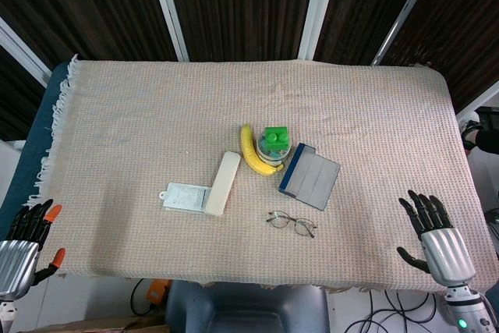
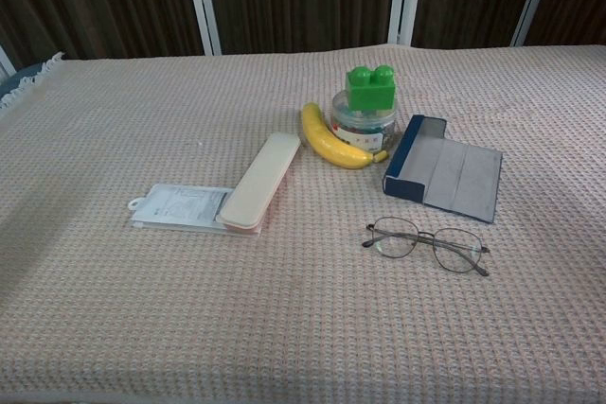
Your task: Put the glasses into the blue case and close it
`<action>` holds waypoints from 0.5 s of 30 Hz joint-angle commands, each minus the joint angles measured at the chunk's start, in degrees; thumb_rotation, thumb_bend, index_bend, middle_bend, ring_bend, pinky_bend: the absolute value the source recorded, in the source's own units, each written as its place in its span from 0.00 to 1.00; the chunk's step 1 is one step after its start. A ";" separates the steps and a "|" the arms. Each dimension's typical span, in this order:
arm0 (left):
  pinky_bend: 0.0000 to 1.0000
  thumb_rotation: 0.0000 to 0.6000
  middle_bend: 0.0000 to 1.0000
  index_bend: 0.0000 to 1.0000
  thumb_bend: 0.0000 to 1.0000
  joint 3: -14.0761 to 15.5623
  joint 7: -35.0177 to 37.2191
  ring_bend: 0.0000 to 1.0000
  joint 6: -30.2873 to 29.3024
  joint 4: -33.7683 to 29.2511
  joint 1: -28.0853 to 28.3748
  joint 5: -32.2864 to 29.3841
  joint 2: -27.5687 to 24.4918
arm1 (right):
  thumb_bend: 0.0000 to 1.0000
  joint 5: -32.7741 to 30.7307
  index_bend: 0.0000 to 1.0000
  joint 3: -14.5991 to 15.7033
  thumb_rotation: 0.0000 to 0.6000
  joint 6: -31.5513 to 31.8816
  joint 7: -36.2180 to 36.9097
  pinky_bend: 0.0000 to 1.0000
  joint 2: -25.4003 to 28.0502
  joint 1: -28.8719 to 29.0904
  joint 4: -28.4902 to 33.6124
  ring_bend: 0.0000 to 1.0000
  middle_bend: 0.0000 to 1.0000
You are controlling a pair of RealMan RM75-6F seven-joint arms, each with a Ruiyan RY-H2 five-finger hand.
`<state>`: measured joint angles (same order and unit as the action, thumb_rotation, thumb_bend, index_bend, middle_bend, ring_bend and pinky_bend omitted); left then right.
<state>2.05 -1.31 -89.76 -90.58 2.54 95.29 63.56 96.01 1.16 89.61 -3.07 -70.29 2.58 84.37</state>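
Lying at centre frame, glasses (image 1: 291, 222) rest just below the open blue case (image 1: 309, 177); left hand (image 1: 23, 241) and right hand (image 1: 433, 233) spread empty at the bottom corners.

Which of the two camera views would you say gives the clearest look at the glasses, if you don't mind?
The chest view: the glasses appear large there, with both lenses and the thin frame distinct on the cloth. The head view shows them from above, smaller, just below the blue case.

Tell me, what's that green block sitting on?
The green block sits on a round clear container beside the banana. What's inside the container is too small to tell.
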 commanded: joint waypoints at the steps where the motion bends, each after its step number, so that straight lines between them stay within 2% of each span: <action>1: 0.02 1.00 0.00 0.00 0.35 -0.01 -0.02 0.00 0.09 0.00 0.07 0.04 0.04 | 0.30 -0.05 0.18 -0.02 1.00 -0.03 0.06 0.00 0.04 0.00 0.02 0.00 0.01; 4: 0.02 1.00 0.00 0.00 0.35 -0.02 -0.10 0.00 0.64 0.06 0.36 -0.03 0.12 | 0.31 -0.26 0.18 -0.13 1.00 -0.11 0.32 0.00 0.15 0.04 0.05 0.00 0.01; 8: 0.02 1.00 0.00 0.00 0.35 -0.11 0.54 0.00 0.96 -0.10 0.62 -0.20 -0.26 | 0.31 -0.15 0.19 -0.01 1.00 -3.43 1.43 0.00 -0.54 1.94 -0.12 0.00 0.01; 12: 0.02 1.00 0.00 0.00 0.35 -0.17 1.33 0.00 0.67 0.09 0.51 -0.35 -0.50 | 0.31 -0.80 0.22 -0.42 1.00 -10.30 0.94 0.00 -1.19 5.92 2.94 0.00 0.01; 15: 0.02 1.00 0.00 0.00 0.35 -0.24 1.88 0.00 0.64 0.23 0.56 -0.46 -0.63 | 0.31 -2.24 0.28 -1.71 1.00 -16.86 -1.33 0.00 -2.29 10.06 6.83 0.00 0.01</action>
<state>1.83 0.53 -89.12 -90.36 3.08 94.86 62.96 94.97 0.53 78.08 -2.67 -71.48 8.78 87.69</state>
